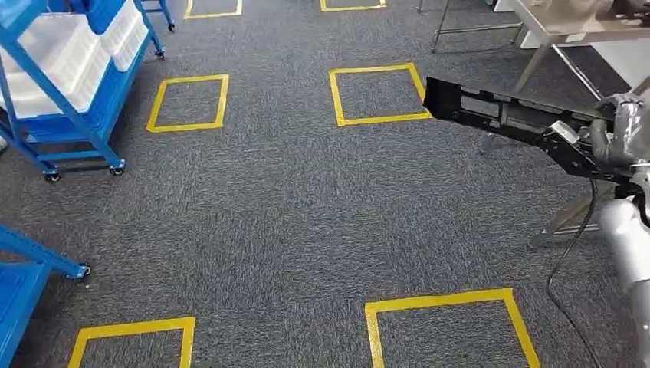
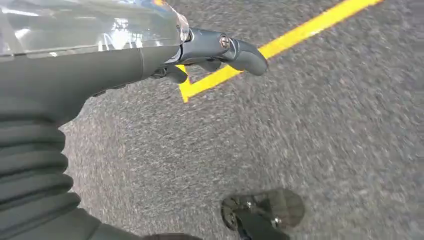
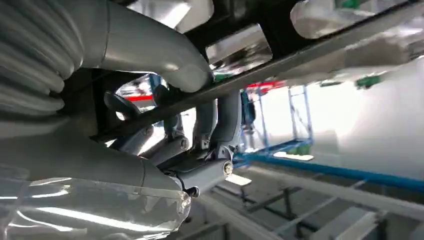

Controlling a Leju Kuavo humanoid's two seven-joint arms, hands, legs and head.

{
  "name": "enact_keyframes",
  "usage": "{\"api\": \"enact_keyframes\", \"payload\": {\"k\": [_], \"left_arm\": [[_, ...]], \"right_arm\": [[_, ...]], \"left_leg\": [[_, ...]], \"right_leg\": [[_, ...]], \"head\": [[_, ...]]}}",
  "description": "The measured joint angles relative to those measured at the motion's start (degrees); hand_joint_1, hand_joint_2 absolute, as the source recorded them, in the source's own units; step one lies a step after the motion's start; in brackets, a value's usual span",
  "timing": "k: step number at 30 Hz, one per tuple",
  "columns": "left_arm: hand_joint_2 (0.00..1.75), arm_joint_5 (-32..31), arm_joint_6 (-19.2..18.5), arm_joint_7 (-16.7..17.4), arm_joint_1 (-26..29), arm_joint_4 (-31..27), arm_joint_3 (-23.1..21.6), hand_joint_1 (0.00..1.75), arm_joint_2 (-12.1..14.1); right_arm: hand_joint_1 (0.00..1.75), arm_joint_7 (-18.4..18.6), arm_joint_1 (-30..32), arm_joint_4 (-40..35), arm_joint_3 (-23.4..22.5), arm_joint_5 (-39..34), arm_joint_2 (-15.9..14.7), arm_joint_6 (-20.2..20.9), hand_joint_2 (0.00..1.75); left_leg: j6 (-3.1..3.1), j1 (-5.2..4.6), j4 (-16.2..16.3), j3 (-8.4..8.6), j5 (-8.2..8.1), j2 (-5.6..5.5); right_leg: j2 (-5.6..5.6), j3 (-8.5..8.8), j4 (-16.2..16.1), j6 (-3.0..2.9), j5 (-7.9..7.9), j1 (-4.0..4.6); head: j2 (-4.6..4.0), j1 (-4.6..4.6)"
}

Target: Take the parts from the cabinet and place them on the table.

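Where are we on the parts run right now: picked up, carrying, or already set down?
Carrying. Pickup looks done: the right hand grips a long black part, held out above the carpet. The left hand hangs over the floor holding nothing. The blue cabinet sits off to the left, and a table stands ahead at the far right. The part has not yet been placed on it.

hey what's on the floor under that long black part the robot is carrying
Under the long black part, held by the right hand, lies grey carpet with a yellow taped square. The part covers that square's right corner and some of the metal table legs behind it.
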Motion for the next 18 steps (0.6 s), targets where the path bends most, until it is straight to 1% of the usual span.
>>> {"api": "enact_keyframes", "payload": {"k": [1,2,3,4,5,6,7,8,9,10,11,12,13,14,15,16,17,18], "left_arm": [[1.75,-0.04,-0.15,0.20,0.00,0.00,0.00,0.00,0.00],[1.75,-0.11,-0.20,0.37,0.01,0.00,0.00,0.00,0.00],[1.75,-0.26,-0.24,0.59,0.00,0.00,0.00,0.00,0.00],[1.75,-0.59,-0.26,0.70,0.00,0.00,0.00,0.00,0.00],[1.75,-0.65,-0.31,0.81,-0.03,0.00,0.00,0.00,0.00],[1.75,-0.66,-0.28,0.83,-0.06,0.00,0.00,0.00,0.02],[1.75,-0.61,-0.22,0.83,-0.09,0.00,0.00,0.00,0.02],[1.75,-0.57,-0.09,0.83,-0.09,0.00,0.04,0.00,0.09],[1.75,-0.50,0.05,0.83,-0.07,0.00,0.13,0.00,0.13],[1.75,-0.50,0.24,0.83,0.00,0.00,0.24,0.00,0.13],[1.75,-0.46,0.29,0.83,-0.12,0.00,0.33,0.00,0.13],[1.75,-0.37,0.26,0.83,-0.24,0.00,0.39,0.00,0.13],[1.75,-0.06,0.22,0.83,-0.38,0.00,0.46,0.00,0.13],[1.75,0.33,0.22,0.83,-0.59,0.00,0.48,0.00,0.18],[1.75,0.50,0.22,0.83,-0.57,0.00,0.52,0.00,0.17],[1.75,0.50,0.18,0.90,-0.54,0.00,0.59,0.00,0.17],[1.75,0.50,-0.02,1.09,-0.53,0.00,0.74,0.00,0.18],[1.75,0.50,-0.19,1.33,-0.44,0.00,0.90,0.00,0.17]], "right_arm": [[1.75,0.32,-0.60,0.06,0.19,0.28,0.22,0.13,1.75],[1.75,0.50,-1.09,0.20,0.44,0.55,0.37,0.35,1.75],[1.75,0.63,-1.41,0.37,0.50,0.87,0.55,0.72,1.75],[1.75,0.81,-1.78,0.66,0.63,1.00,0.59,1.03,1.75],[1.75,0.94,-2.13,0.94,0.81,1.11,0.63,1.25,1.75],[1.75,1.00,-2.49,1.14,0.94,1.25,0.70,1.31,1.75],[1.75,1.00,-2.95,1.36,1.09,1.29,0.88,1.35,1.75],[1.75,1.03,-3.38,1.57,1.40,1.42,1.07,1.42,1.75],[1.75,1.05,-3.82,1.77,1.53,1.53,1.36,1.49,1.75],[1.75,1.20,-4.11,2.03,1.70,1.55,1.72,1.64,1.75],[1.75,1.22,-4.27,2.19,1.75,1.59,1.75,1.75,1.75],[1.75,1.22,-4.31,2.40,1.79,1.62,1.79,1.94,1.75],[1.75,1.20,-4.52,2.60,1.86,1.59,1.75,2.10,1.75],[1.75,1.11,-4.61,2.78,1.92,1.55,1.66,2.23,1.75],[1.75,1.05,-5.10,2.99,1.99,1.38,1.57,2.36,1.75],[1.75,1.00,-5.54,3.15,2.10,1.24,1.68,2.43,1.75],[1.75,0.89,-5.60,3.34,2.29,1.07,1.86,2.45,1.75],[1.75,0.79,-5.53,3.60,2.40,0.98,1.99,2.43,1.75]], "left_leg": [[-0.11,0.21,4.61,-2.10,-2.27,-1.23],[-0.21,0.21,9.63,-4.46,-4.30,-1.80],[-0.26,0.22,13.50,-6.47,-5.26,-1.93],[-0.19,0.22,14.91,-7.52,-4.86,-1.93],[0.00,0.22,13.17,-7.08,-3.12,-1.96],[0.21,0.22,9.42,-5.61,-0.61,-2.17],[0.48,0.22,4.01,-3.31,2.38,-2.96],[0.75,0.24,-1.15,-1.19,4.86,-5.86],[1.09,0.54,-2.83,-0.41,4.40,-8.63],[1.03,0.51,-3.58,-0.15,4.43,-8.01],[1.17,0.20,-3.48,-0.15,4.36,-7.40],[1.42,0.18,-3.47,-0.03,4.48,-6.69],[1.97,0.33,-4.52,0.23,5.03,-5.87],[2.39,0.57,-5.33,0.52,5.64,-4.82],[2.74,0.42,-5.92,0.63,5.87,-4.31],[2.86,0.32,-5.96,0.62,5.97,-3.48],[2.92,0.24,-5.92,0.57,5.91,-2.70],[2.95,0.21,-5.86,0.57,5.82,-1.73]], "right_leg": [[0.57,-0.01,0.00,-0.19,0.03,0.04],[1.44,-0.03,0.00,-0.24,0.03,0.13],[2.19,-0.01,0.01,-0.29,0.03,0.25],[3.06,0.02,0.03,-0.30,0.04,0.37],[3.95,0.05,0.08,-0.29,0.04,0.41],[4.76,0.05,0.14,-0.29,0.05,0.41],[5.59,0.05,0.19,-0.24,0.08,0.35],[6.38,-0.02,0.21,-0.11,0.16,0.17],[7.17,-0.28,0.28,0.29,0.29,0.33],[7.80,-0.52,0.32,0.69,0.49,-0.04],[8.70,-0.73,0.11,1.14,0.73,-0.37],[9.54,-0.87,-0.27,1.68,1.05,-0.62],[10.34,-1.02,-0.68,2.29,1.40,-0.29],[7.75,-1.16,-0.05,2.05,0.82,-0.44],[4.30,-2.11,1.74,2.09,-0.79,0.05],[2.49,-3.77,5.35,2.17,-2.96,0.06],[1.60,-5.77,10.00,2.36,-5.10,-0.01],[1.21,-7.57,14.17,2.60,-6.59,-0.10]], "head": [[0.00,0.00],[0.00,0.00],[0.00,0.00],[0.00,0.00],[0.00,0.00],[-0.02,0.00],[0.00,0.00],[0.00,0.00],[0.00,0.00],[0.00,-0.02],[-0.02,0.02],[0.00,-0.09],[0.00,-0.04],[0.00,-0.04],[0.00,0.04],[0.00,0.00],[0.00,0.00],[0.00,0.04]]}}
